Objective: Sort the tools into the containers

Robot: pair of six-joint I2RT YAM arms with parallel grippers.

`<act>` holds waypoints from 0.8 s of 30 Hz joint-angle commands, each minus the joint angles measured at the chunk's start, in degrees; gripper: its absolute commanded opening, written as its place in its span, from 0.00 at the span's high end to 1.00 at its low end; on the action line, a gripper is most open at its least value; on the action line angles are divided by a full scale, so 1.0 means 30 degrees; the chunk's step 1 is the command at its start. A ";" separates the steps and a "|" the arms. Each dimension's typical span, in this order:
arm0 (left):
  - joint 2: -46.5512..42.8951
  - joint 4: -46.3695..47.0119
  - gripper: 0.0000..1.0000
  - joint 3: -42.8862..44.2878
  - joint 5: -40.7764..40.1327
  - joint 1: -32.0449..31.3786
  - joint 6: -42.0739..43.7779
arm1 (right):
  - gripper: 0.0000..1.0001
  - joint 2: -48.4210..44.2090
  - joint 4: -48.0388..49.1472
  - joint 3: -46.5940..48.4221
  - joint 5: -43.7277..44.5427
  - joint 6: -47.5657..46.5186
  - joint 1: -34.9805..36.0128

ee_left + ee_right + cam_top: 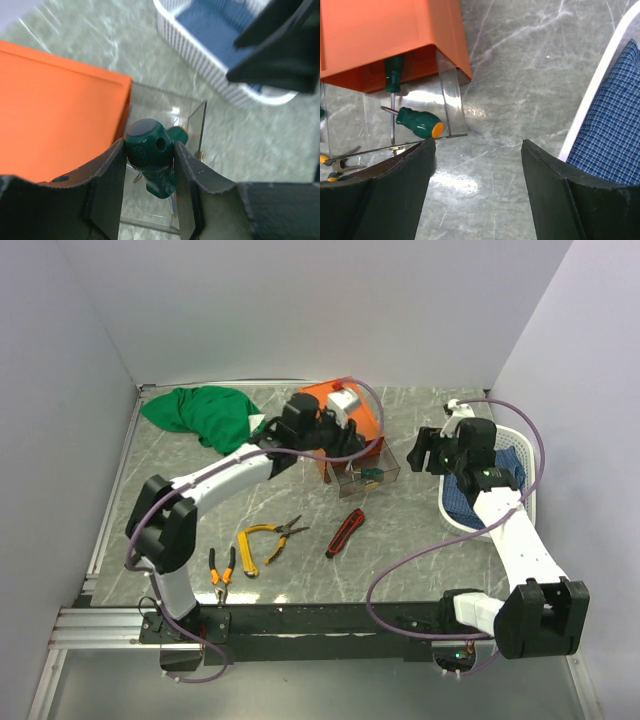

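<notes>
Currently the left gripper (pixel 149 165) is clamped on the rounded butt of a green screwdriver (pixel 150 142), which it holds over the clear drawer (pixel 196 127) pulled out on the near side of the orange box (pixel 55 110). The shaft points down and is hidden below the handle, so I cannot tell how close its tip is to the drawer.

The grip is the first risk. The pads pinch a curved, ribbed end, and the tool could swivel or slip before it is low enough.

A drop from height is the second. Two screwdrivers already lie in the drawer, a stubby one (pixel 419 123) with an orange cap and a long one (pixel 393 72) partly under the box. A falling tool could bounce off them and tip over the thin wall onto the table. A descent too far to the left could jam the tip on the box edge, and one too far to the right could nudge the light drawer.

The right gripper (pixel 479 145) hangs open and empty just right of the drawer, between it and the white basket (pixel 597 90). The arms could clash if either one drifts.

The yellow pliers (pixel 265 537), orange pliers (pixel 221 570) and knife (pixel 344 533) lie unsorted on the near table.
</notes>
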 commanded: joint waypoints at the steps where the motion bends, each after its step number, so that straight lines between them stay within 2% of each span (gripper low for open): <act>1: 0.0701 -0.0226 0.99 0.1225 -0.0974 -0.1037 0.2710 | 0.23 -0.0743 0.0964 -0.0601 -0.0262 0.0526 -0.0577; 3: 0.1053 -0.0226 0.98 0.1458 -0.1499 -0.1243 0.2594 | 0.23 -0.0743 0.0994 -0.0806 -0.0379 0.0613 -0.0724; 4: 0.1199 -0.0313 0.90 0.1547 -0.1647 -0.1419 0.2622 | 0.23 -0.0743 0.1023 -0.0866 -0.0408 0.0643 -0.0724; 5: 0.1288 -0.0372 0.77 0.1664 -0.1794 -0.1507 0.2652 | 0.23 -0.0714 0.1052 -0.0924 -0.0467 0.0672 -0.0724; 6: 0.1260 -0.0344 0.55 0.1665 -0.1853 -0.1566 0.2565 | 0.23 -0.0714 0.1081 -0.0983 -0.0525 0.0730 -0.0724; 7: 0.1201 -0.0286 0.47 0.1694 -0.2173 -0.1596 0.2535 | 0.23 -0.0714 0.1111 -0.1012 -0.0584 0.0731 -0.0724; 9: 0.1143 -0.0343 0.38 0.1869 -0.2497 -0.1596 0.2505 | 0.23 -0.0684 0.1199 -0.1071 -0.0700 0.0789 -0.0724; 12: 0.0850 -0.0577 0.32 0.2249 -0.3461 -0.1567 0.2652 | 0.23 -0.0597 0.1257 -0.1071 -0.0760 0.0877 -0.0695; 15: -0.0085 -0.0752 0.26 0.2339 -0.5509 -0.1450 0.2594 | 0.23 -0.0567 0.1200 -0.1013 -0.0818 0.0877 -0.0724; 17: -0.1255 -0.1659 0.20 0.2165 -0.8222 -0.1275 0.2070 | 0.23 -0.0538 0.1083 -0.0896 -0.0790 0.0877 -0.0724; 18: -0.1840 -0.2010 0.16 0.1380 -0.8995 -0.0897 0.1312 | 0.23 -0.0538 0.1053 -0.0867 -0.0789 0.0848 -0.1218; 20: -0.4006 -0.3063 0.13 0.0090 -1.1245 -0.0339 -0.0237 | 0.23 -0.0508 0.1052 -0.0808 -0.0789 0.0790 -0.1222; 24: -0.7085 -0.5613 0.13 -0.4567 -1.1552 0.2174 -0.1771 | 0.23 -0.0187 0.1286 -0.0808 -0.0994 0.0848 -0.1194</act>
